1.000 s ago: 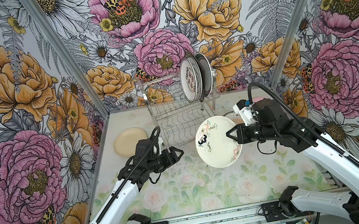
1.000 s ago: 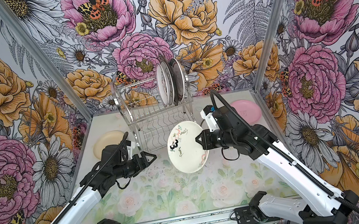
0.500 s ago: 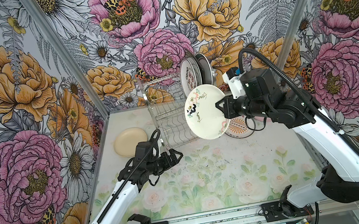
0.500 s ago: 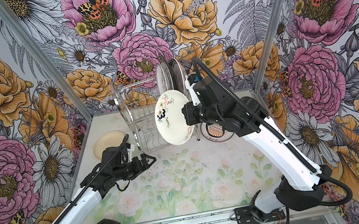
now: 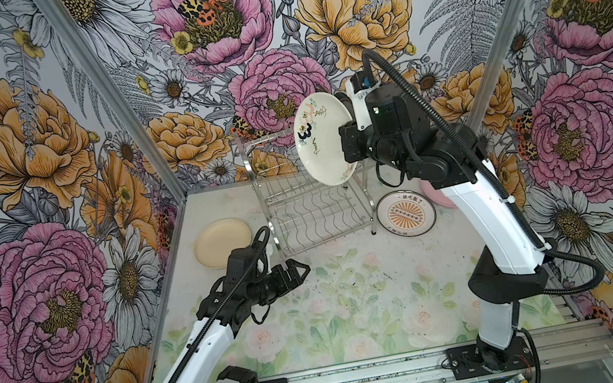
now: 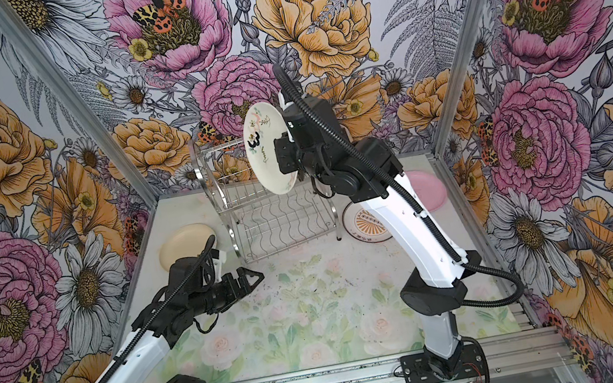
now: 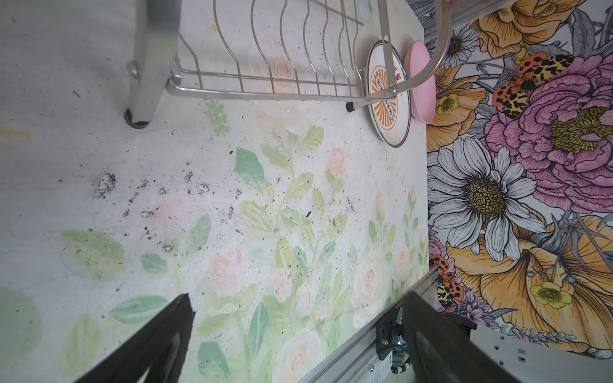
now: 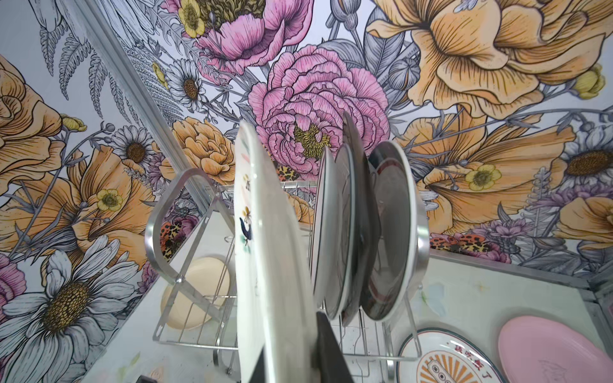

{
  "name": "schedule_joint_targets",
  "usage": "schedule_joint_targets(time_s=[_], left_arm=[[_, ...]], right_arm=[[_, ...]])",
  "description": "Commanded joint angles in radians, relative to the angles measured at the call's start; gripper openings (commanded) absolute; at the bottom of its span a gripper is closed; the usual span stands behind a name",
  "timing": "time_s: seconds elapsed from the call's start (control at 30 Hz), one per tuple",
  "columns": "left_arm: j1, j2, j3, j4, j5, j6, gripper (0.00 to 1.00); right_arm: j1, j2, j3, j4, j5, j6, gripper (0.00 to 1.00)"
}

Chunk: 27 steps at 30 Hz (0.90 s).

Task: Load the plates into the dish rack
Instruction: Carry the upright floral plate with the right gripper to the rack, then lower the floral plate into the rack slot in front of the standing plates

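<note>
Upright plates [image 8: 388, 232] in the upper dish rack [image 5: 312, 208] tier; right end effector [image 5: 344, 143] pinching a painted plate [image 5: 320, 144], left end effector [image 5: 301, 272] spread.

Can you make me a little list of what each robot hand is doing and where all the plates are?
Right hand: shut on the painted white plate, holding it on edge over the dish rack
Left hand: open, empty, low over the table
In the rack: several racked plates standing on edge at one end
Lying on the table: cream plate, sunburst plate, pink plate
</note>
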Motion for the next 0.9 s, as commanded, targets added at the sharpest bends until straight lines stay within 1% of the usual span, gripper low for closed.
schedule_joint_targets(time_s=[0.0,0.27,0.4,0.53,0.67,0.87], left_arm=[[0.009,-0.021,-0.020,-0.009,0.001,0.006,0.98],[0.009,-0.031,-0.031,-0.011,-0.006,-0.006,0.99],[0.009,-0.032,-0.034,-0.013,-0.010,-0.006,0.99],[0.009,-0.032,-0.037,-0.013,-0.015,-0.006,0.98],[0.010,-0.032,-0.039,-0.014,-0.017,-0.004,0.99],[0.018,-0.031,-0.042,-0.014,-0.017,-0.001,0.99]], right_arm=[[0.038,0.066,0.127,0.117,0.140,-0.093,0.00],[0.077,0.168,0.133,0.286,0.311,-0.216,0.00],[0.080,0.201,0.133,0.358,0.373,-0.258,0.00],[0.078,0.229,0.132,0.404,0.403,-0.285,0.00],[0.066,0.258,0.132,0.414,0.418,-0.285,0.00],[0.041,0.288,0.126,0.417,0.410,-0.263,0.00]])
